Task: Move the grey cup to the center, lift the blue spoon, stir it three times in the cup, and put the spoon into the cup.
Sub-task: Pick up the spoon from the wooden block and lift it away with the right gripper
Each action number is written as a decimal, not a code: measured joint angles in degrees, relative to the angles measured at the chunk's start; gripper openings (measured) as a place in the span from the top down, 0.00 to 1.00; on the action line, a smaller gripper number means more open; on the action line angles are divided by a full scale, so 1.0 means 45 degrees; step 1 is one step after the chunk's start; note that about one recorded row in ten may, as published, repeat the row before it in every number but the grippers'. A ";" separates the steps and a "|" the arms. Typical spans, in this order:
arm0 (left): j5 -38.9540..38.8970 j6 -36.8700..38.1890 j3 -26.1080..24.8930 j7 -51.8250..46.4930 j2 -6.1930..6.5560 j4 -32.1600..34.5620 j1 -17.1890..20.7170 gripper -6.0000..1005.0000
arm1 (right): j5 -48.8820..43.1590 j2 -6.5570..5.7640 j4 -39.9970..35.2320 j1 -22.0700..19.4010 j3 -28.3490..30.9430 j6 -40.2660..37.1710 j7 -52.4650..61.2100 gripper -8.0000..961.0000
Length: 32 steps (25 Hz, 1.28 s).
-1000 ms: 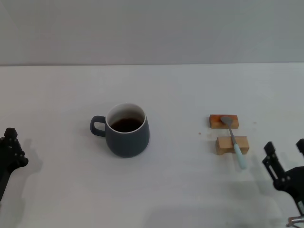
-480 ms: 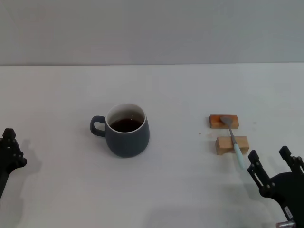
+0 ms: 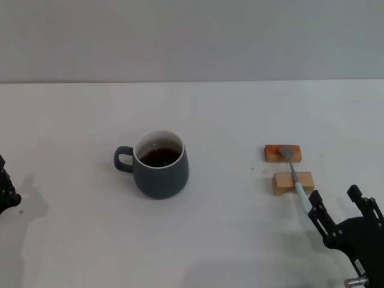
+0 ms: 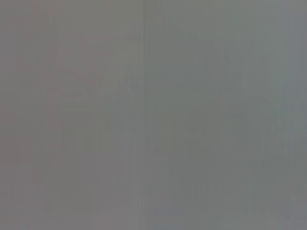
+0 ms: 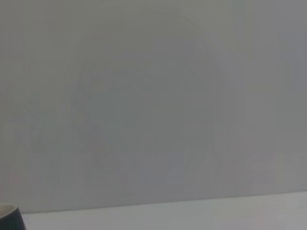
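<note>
The grey cup (image 3: 159, 166) stands upright on the white table, left of the middle, with its handle to the left and dark brown liquid inside. A corner of it also shows in the right wrist view (image 5: 9, 219). The blue spoon (image 3: 295, 176) lies across two small wooden blocks at the right, with its metal bowl on the far block and its pale blue handle pointing toward me. My right gripper (image 3: 337, 207) is open and empty, just in front of the handle's end. My left gripper (image 3: 5, 191) sits at the table's far left edge, mostly out of view.
Two wooden blocks, the far one (image 3: 282, 153) and the near one (image 3: 293, 182), bear the spoon. The white table (image 3: 228, 120) ends at a grey wall at the back. The left wrist view shows only plain grey.
My right gripper has moved left and down, to the end of the spoon's handle. My left gripper has drawn back toward the left edge of the view.
</note>
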 joint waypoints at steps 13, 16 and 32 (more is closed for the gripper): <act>-0.0001 -0.0003 0.0000 0.0000 0.0001 0.0075 -0.0003 1.00 | 0.0018 0.0026 0.0056 0.0386 0.0004 0.0815 0.0009 0.20; -0.0001 -0.0006 0.0000 0.0000 0.0001 0.0092 0.0015 1.00 | 0.0022 0.0025 0.0084 0.0478 0.0026 0.1108 0.0010 0.20; -0.0001 -0.0046 0.0000 0.0000 0.0017 0.0137 0.0027 1.00 | 0.0019 0.0016 0.0175 0.0558 0.0025 0.1346 0.0011 0.20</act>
